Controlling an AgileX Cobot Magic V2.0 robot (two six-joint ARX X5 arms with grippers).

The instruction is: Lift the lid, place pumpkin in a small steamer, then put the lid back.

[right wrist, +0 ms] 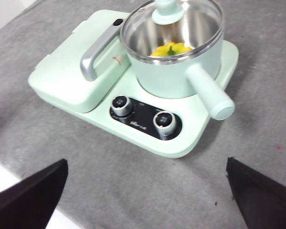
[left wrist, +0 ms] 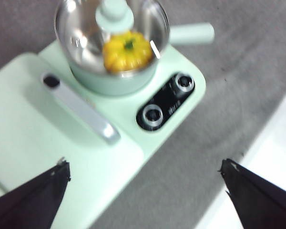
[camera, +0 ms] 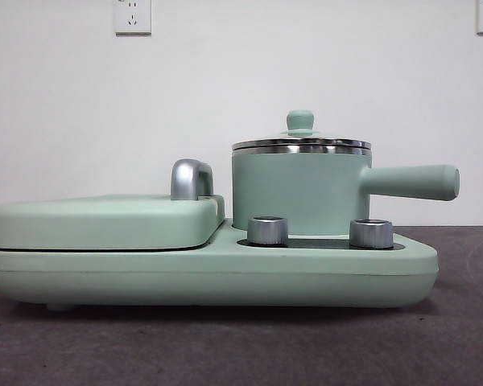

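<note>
The small steamer [camera: 299, 193] [left wrist: 109, 78] [right wrist: 174, 71], a mint-green pot with a long side handle, stands on the right half of a mint-green cooker base. The glass lid [camera: 300, 143] [left wrist: 113, 14] [right wrist: 168, 12] with its mint knob rests on the pot's steel rim. Through the glass I see the yellow-orange pumpkin [left wrist: 127, 50] [right wrist: 170, 49] sitting inside the pot. My left gripper [left wrist: 145, 191] hangs open high above the cooker's front edge, holding nothing. My right gripper [right wrist: 148, 193] is also open and empty, raised above the table in front of the cooker. Neither arm shows in the front view.
The flat griddle cover [camera: 105, 221] [right wrist: 71, 71] with a chrome handle [camera: 191, 178] [left wrist: 83, 112] fills the cooker's left half. Two steel knobs [camera: 267, 230] [camera: 371, 233] sit on a black panel at the front. Grey tabletop [camera: 241, 346] surrounds the cooker; a white wall stands behind.
</note>
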